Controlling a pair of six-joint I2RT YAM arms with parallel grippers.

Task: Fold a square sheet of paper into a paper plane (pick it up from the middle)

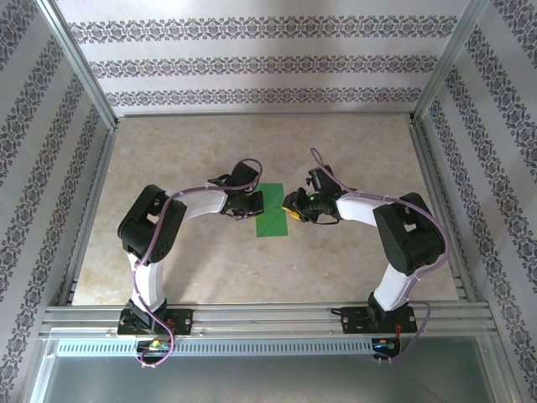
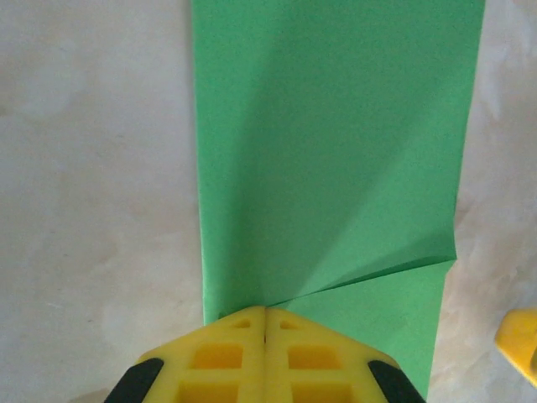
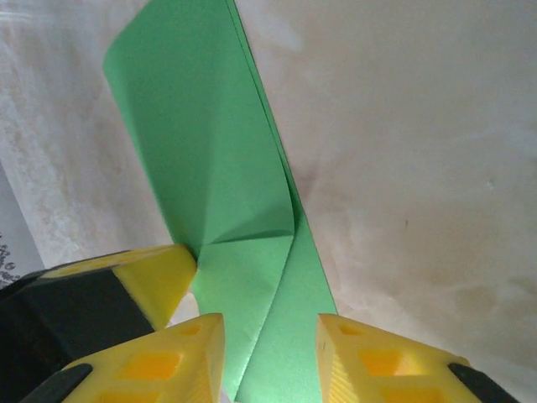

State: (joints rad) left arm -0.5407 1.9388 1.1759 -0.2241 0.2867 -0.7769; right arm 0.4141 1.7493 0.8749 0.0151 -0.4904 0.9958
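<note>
The sheet of paper (image 2: 336,151) is plain bright green, the table (image 1: 168,252) mottled beige.

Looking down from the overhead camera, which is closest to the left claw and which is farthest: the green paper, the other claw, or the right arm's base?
1. The green paper: in the centre, touching the tip of the left claw.
2. The right claw: just across the paper, at its right edge.
3. The right arm's base: bolted down at the front right, clearly farthest.
</note>
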